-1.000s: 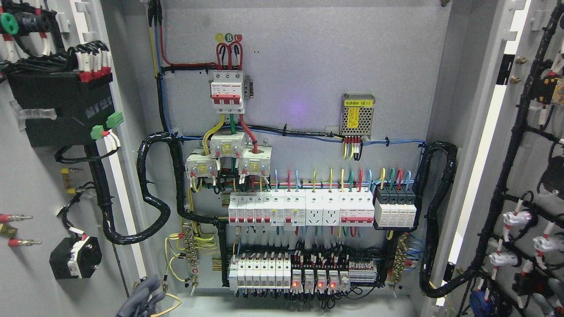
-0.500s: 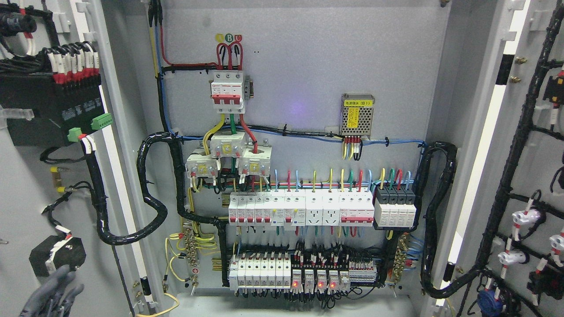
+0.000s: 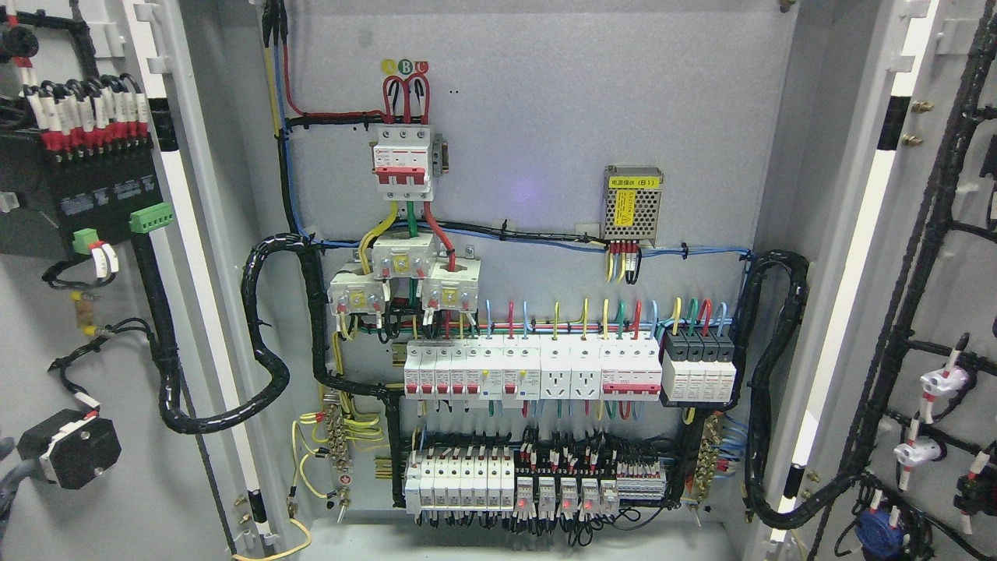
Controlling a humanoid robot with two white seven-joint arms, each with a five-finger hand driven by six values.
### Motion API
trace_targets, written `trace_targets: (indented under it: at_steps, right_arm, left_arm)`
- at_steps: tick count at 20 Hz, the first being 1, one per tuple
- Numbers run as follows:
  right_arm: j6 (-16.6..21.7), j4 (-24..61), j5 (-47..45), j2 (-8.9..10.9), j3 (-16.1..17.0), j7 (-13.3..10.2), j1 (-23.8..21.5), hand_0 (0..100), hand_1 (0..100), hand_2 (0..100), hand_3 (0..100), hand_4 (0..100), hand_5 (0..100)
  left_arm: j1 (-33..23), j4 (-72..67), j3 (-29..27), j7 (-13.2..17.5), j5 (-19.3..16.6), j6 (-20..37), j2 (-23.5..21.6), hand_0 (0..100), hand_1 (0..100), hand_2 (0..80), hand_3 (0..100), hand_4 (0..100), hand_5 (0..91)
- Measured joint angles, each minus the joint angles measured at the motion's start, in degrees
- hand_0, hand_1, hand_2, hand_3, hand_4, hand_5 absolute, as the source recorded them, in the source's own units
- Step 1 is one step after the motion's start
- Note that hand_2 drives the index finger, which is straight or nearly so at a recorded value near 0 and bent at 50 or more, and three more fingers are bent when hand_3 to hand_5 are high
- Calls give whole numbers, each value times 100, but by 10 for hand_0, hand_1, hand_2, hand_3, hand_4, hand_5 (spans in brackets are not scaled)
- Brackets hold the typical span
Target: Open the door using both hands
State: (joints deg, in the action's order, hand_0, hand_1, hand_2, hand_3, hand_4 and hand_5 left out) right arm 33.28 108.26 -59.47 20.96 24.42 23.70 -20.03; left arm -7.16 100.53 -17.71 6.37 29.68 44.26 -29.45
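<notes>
The left hand (image 3: 9, 471) shows only as a grey sliver at the picture's left edge beside the left door (image 3: 117, 483) — fingers not readable, right hand out of view — and with both doors, the right door (image 3: 935, 327) included, swung wide, only a last outward push seems left.

A grey metal back panel (image 3: 545, 117) fills the middle of the frame, evenly and brightly lit; a faint violet glare (image 3: 530, 191) sits at its centre; grey side walls (image 3: 787, 156) flank it at left and right; a pale grey floor ledge (image 3: 506, 541) runs along the bottom edge; no room, window or furniture shows beyond.
</notes>
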Motion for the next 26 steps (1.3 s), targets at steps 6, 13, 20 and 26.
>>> trace_targets:
  at_steps: [6,13,20,26]
  right_arm:
    - [-1,-198,-158,13,160,-11,-44,0,0,0,0,0,0]
    - [-1,-238,-200,32,88,41,-171,0,0,0,0,0,0]
    - [40,83,-210,132,-221,301,-517,0,0,0,0,0,0]
    - [53,401,-27,187,-756,748,-942,0,0,0,0,0,0]
  left_arm:
    - [414,-976,-391,15,69,3,-374,0,0,0,0,0,0]
    - [895,-2132,-616,57,73,3,-712,0,0,0,0,0,0]
    - [1262,-2971,-676,43,76,4,-915,0,0,0,0,0,0]
    - [1340,-3031,-466,-25,251,4,-966,0,0,0,0,0,0]
